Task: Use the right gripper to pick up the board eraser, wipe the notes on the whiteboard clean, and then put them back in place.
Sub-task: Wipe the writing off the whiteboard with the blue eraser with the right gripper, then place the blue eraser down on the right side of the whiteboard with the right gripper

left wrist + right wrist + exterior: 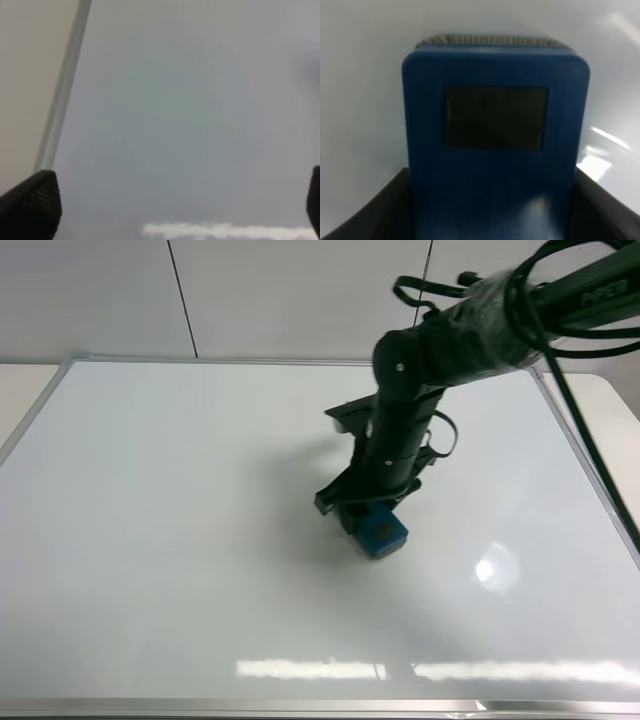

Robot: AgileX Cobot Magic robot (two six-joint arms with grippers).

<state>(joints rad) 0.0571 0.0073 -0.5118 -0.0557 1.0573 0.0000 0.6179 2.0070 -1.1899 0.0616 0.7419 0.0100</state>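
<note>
The whiteboard fills the exterior high view, with a thin grey frame. My right gripper reaches down to the board's middle and is shut on the blue board eraser, which rests on or just above the board. In the right wrist view the eraser stands between the black fingers, with one dark square patch showing. No red notes show anywhere on the board. The left gripper's fingertips sit wide apart and empty over the board's left frame edge.
The right arm and its cables cross over the board's upper right. The pale table shows beyond the board's left and right edges. Bright light reflections lie on the board near the front edge.
</note>
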